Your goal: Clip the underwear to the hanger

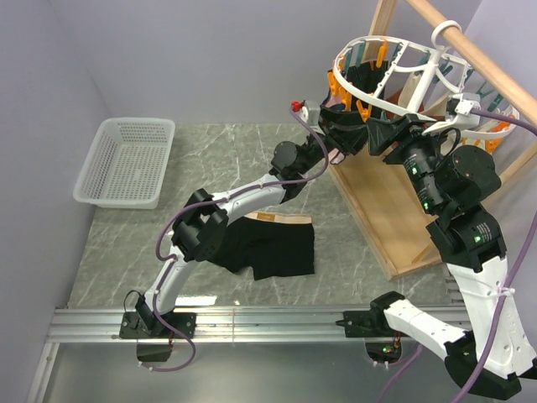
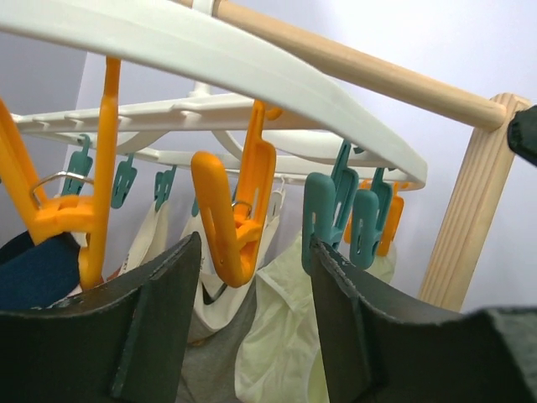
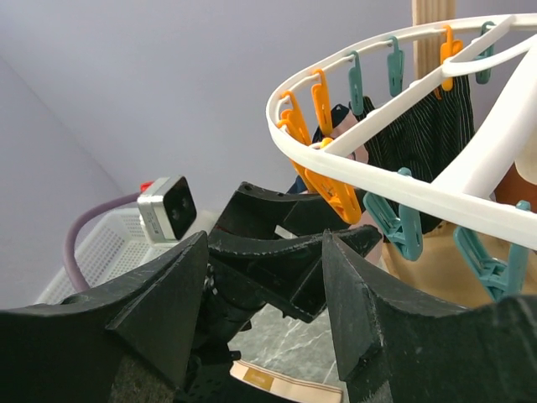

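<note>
The underwear (image 1: 273,245), black with a tan waistband, lies flat on the marble table below my left arm; its waistband (image 3: 285,384) shows at the bottom of the right wrist view. The hanger (image 1: 394,71), a round white rack with orange and teal clips, hangs from the wooden rod at the upper right. My left gripper (image 1: 351,126) is raised under its near rim, open, with an orange clip (image 2: 235,227) dangling just beyond its fingertips (image 2: 189,252). My right gripper (image 1: 382,134) faces it closely, open and holding nothing, looking at the left gripper's black fingers (image 3: 285,252).
A white mesh basket (image 1: 126,159) stands at the back left. The wooden rod (image 1: 470,50) and its post (image 2: 470,218) rise from a wooden board (image 1: 386,210) on the right. Cream (image 2: 285,336), grey (image 2: 210,361) and dark striped (image 3: 428,134) garments hang from other clips.
</note>
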{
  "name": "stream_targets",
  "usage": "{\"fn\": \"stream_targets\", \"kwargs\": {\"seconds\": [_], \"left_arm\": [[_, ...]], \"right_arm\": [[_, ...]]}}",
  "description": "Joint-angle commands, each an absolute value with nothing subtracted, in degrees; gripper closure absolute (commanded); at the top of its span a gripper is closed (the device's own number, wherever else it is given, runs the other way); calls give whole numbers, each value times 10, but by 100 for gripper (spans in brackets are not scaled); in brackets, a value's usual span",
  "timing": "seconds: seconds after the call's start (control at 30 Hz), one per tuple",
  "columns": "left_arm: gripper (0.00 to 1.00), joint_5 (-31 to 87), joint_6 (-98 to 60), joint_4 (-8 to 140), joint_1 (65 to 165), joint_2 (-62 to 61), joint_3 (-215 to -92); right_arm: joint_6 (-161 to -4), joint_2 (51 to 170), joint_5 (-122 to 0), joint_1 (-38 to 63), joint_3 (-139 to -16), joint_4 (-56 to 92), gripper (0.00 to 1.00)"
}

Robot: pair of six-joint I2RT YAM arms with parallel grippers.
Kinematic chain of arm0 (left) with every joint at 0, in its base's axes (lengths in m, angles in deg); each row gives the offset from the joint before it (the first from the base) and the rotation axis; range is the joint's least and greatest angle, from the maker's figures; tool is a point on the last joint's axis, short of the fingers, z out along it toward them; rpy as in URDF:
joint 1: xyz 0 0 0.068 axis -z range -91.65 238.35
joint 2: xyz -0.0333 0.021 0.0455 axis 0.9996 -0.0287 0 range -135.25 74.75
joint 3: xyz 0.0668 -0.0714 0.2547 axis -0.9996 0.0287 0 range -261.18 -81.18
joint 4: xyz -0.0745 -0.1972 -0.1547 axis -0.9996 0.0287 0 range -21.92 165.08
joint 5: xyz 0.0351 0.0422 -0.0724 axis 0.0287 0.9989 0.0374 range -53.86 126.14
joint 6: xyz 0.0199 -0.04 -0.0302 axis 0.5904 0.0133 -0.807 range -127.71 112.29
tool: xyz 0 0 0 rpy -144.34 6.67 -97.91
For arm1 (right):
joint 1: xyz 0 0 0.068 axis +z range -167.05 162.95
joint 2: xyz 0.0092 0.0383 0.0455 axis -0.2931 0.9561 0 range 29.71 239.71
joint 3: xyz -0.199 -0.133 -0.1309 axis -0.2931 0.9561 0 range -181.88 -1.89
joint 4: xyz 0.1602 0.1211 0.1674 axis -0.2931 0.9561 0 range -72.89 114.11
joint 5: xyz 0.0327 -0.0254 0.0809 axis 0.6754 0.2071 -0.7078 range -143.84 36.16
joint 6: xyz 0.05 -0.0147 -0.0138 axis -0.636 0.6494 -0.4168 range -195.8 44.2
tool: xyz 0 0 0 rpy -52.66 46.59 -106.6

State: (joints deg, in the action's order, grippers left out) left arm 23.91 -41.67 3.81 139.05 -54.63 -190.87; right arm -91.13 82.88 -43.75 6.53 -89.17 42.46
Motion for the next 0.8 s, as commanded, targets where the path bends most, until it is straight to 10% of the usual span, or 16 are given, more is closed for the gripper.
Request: {"fn": "stream_targets", "kwargs": {"seconds": [0.0,0.53,0.77], "left_arm": [[42,226,-423,0,1392,-547,-1934],[100,212,-320,2,1406,-509,-1896],[100,209,-280,12,1411,-489,-1867]], "right_arm": [[-905,819,-429,62,-885,408,37],[-874,815,-386,62,-830,388,44],[-862,824,-388,62,-821,370,42]]}}
